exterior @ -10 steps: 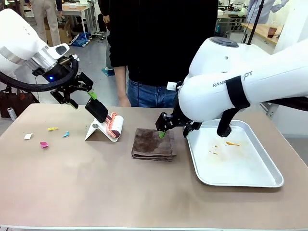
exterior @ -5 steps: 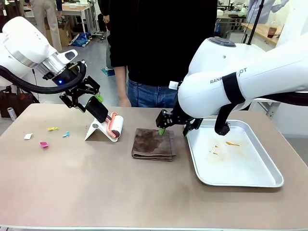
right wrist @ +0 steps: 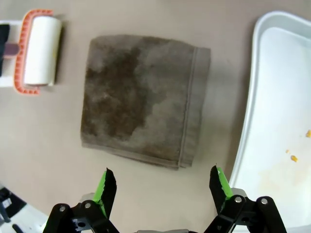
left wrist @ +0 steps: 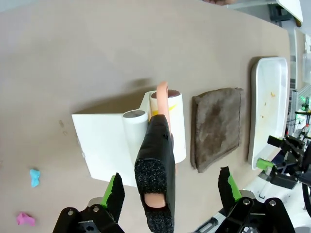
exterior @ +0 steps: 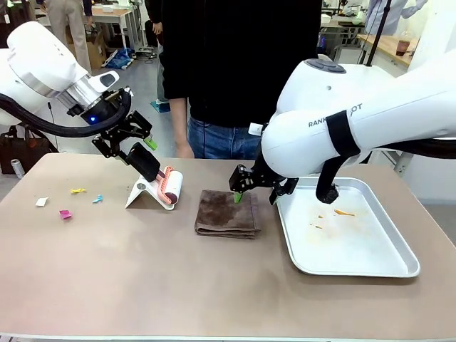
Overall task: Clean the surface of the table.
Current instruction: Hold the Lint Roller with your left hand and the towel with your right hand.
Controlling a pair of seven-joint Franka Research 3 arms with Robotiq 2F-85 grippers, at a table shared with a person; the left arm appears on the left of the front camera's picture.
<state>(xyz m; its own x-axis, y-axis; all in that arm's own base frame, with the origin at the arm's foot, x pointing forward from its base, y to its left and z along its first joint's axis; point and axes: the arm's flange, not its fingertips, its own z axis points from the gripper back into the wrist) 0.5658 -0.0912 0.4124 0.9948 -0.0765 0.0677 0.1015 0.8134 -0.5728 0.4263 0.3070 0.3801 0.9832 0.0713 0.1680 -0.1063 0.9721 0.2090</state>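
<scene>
The taupe-brown table [exterior: 214, 292] carries a lint roller [exterior: 169, 187] on a white stand [exterior: 142, 192], its black handle [exterior: 146, 164] slanting up to the left. My left gripper [exterior: 135, 146] hovers at the top of that handle. In the left wrist view this gripper [left wrist: 170, 191] is open, with the handle [left wrist: 155, 174] between its spread fingers and not touching them. A folded brown cloth [exterior: 228, 212] lies mid-table. My right gripper [exterior: 255, 192] hangs open well above the cloth, by its right edge. In the right wrist view the open right gripper [right wrist: 163, 187] frames the cloth [right wrist: 141, 97].
A silver tray [exterior: 356, 271] with orange crumbs sits at the right. Small paper scraps lie at the left: white [exterior: 41, 201], yellow [exterior: 77, 190], blue [exterior: 97, 199], pink [exterior: 65, 214]. A person in a black top stands at the far edge.
My left arm has swung right and its gripper has closed in around the roller handle's top. The right gripper has stayed almost still over the cloth. Both stay open.
</scene>
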